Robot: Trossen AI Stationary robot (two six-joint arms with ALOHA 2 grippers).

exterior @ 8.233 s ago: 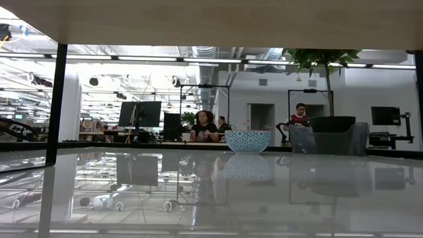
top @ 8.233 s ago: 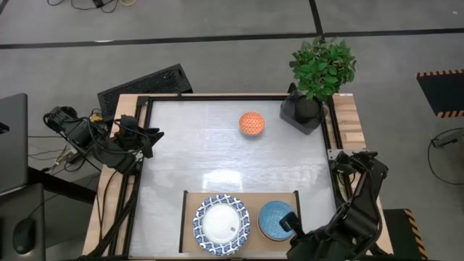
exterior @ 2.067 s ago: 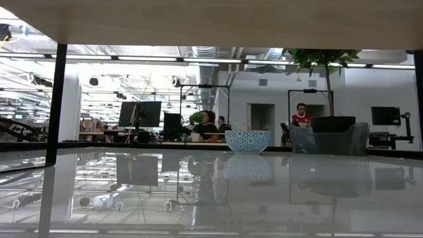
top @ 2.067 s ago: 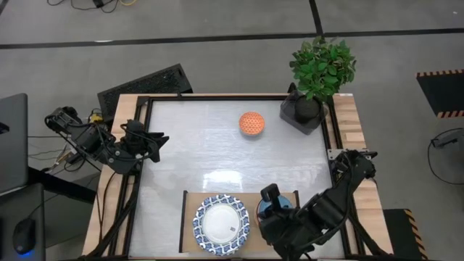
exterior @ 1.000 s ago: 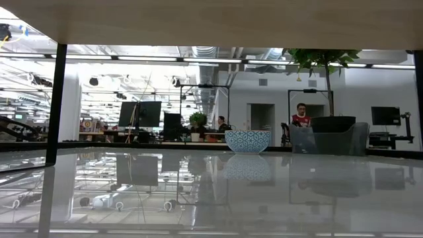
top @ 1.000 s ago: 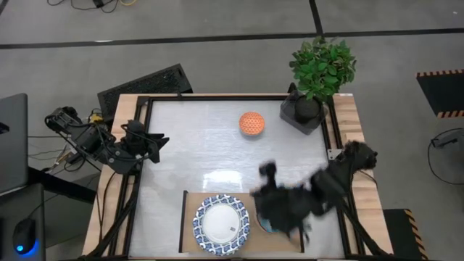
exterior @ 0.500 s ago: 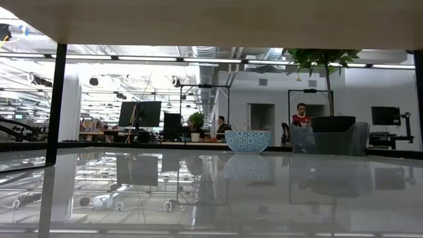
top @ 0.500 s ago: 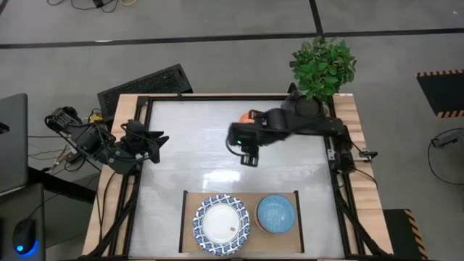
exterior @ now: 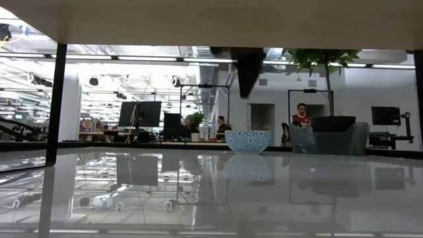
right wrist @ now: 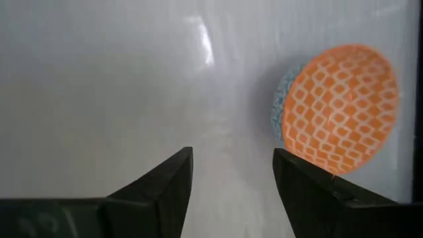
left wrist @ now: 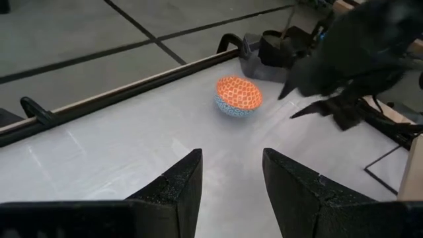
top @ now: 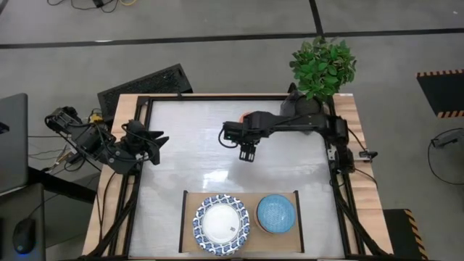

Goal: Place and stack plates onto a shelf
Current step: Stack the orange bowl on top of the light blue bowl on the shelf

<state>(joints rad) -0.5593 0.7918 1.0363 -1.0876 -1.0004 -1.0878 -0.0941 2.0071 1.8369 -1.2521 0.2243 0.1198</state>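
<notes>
One plate [top: 221, 225] with a blue-and-white rim lies flat on the left half of the wooden shelf [top: 239, 197] at the table's near edge. My right gripper [top: 246, 154] hangs open over the middle of the table, pointing down. It is just to the near-left of an orange-lined bowl [right wrist: 340, 109] and touches nothing. In the low view it shows as a dark shape [exterior: 250, 69] above that bowl [exterior: 248, 140]. My left gripper [top: 161, 138] waits open at the table's left edge, its fingers [left wrist: 175, 188] facing the bowl [left wrist: 238, 94].
A blue bowl [top: 276, 214] sits on the shelf's right half beside the plate. A potted plant [top: 319, 72] stands at the far right corner. Black rails [top: 145, 167] frame the white tabletop. People sit in the room beyond the table.
My right gripper has swung from over the blue bowl on the shelf toward the table's far side. It has come beside the orange-lined bowl and sunk into the low view. The blue bowl stays on the shelf.
</notes>
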